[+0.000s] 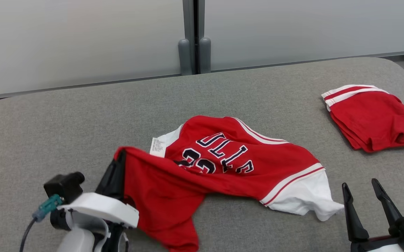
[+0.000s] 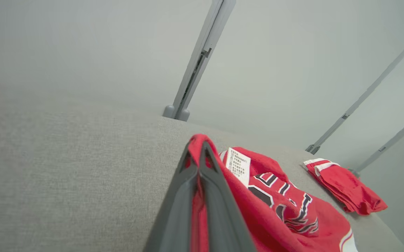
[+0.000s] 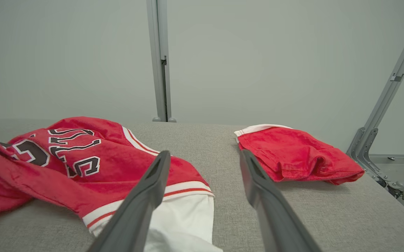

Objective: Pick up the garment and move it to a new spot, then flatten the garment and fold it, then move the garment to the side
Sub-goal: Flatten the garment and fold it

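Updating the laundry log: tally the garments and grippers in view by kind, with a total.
Crumpled red-and-white jersey: 1
Folded red garment: 1
Grippers: 2 (left gripper shut on the jersey, right gripper open)
Total: 4

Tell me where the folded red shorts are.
In the head view the folded red shorts lie at the far right of the grey fabric surface, beyond the right tool and right of the red jersey.

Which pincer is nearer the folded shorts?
Right. The right pincer is open, a little short of the shorts on the robot's side. The left pincer is far off to their left, shut on the jersey edge.
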You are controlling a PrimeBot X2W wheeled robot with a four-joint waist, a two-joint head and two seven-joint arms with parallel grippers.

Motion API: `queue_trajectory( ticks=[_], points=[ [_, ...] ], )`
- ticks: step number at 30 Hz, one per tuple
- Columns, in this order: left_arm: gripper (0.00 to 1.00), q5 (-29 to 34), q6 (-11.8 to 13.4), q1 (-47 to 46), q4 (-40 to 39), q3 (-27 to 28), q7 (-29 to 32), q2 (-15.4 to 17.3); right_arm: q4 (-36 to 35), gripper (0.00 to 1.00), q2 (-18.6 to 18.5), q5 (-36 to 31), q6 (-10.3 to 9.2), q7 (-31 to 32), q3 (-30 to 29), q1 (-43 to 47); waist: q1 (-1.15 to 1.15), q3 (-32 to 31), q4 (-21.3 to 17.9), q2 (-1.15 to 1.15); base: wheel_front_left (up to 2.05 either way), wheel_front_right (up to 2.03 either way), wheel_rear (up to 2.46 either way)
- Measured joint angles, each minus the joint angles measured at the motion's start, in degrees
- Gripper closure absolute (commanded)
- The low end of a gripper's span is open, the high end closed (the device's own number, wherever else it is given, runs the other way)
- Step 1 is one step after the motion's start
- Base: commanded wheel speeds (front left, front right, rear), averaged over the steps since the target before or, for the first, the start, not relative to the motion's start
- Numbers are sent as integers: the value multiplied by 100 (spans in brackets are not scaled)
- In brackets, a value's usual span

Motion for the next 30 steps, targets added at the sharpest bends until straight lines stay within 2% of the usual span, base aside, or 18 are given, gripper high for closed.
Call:
queue_trajectory(
  ticks=[6, 10, 13, 17, 19, 22, 23, 24, 25, 26, 27, 30],
  points=[
    [100, 255, -237, -765, 85, 7, -303, 270, 32, 0, 1, 45, 0, 0, -38, -41, 0, -30, -78, 0, 0, 0, 0],
    [100, 338, -411, -772, -167, -208, -314, 483, 37, 0, 1, 60, 0, 0, -89, 31, 0, -70, -50, 0, 0, 0, 0],
    [100, 399, -499, -198, -527, -535, -97, 676, 38, 0, 1, 64, 0, 0, -109, 98, 0, -111, -19, 0, 0, 0, 0],
    [100, 181, -556, 1292, -939, -1165, 382, 886, 20, 0, 1, 92, 0, 0, -213, 211, 0, -131, 141, 0, 0, 0, 0],
    [100, 298, -571, 1654, -899, -1371, 424, 1027, 27, 0, 1, 93, 0, 0, -214, 224, 0, -119, 230, 0, 0, 0, 0],
    [100, 247, -571, 1881, -762, -1455, 367, 996, 30, 0, 2, 88, 0, 0, -202, 227, 0, -112, 329, 0, 0, 0, 0],
    [100, 400, -567, 1924, -571, -1555, 264, 968, 31, 0, 2, 73, 0, 0, -182, 224, 0, -102, 427, 0, 0, 0, 0],
    [95, 381, -541, 1923, -477, -1525, 159, 909, 36, 0, 1, 51, 0, 0, -180, 223, 0, -100, 475, 0, 0, 0, 0],
    [66, 398, -523, 1912, -381, -1518, 90, 869, 40, 0, 1, 37, 0, 0, -159, 214, 0, -101, 520, 0, 0, 0, 0],
    [25, 398, -523, 1912, -381, -1518, 90, 869, 40, 0, 1, 37, 0, 0, -159, 214, 0, -101, 520, 0, 0, 0, 0],
    [0, 460, -514, 1873, -181, -1558, 15, 842, 42, 0, 2, -9, 0, 0, -135, 166, 0, -108, 594, 0, 0, 0, 0],
    [0, 499, -487, 1832, -5, -1556, -32, 832, 46, 0, 4, -22, 0, 0, -140, 156, 0, -124, 640, 0, 0, 0, 0]
  ],
)
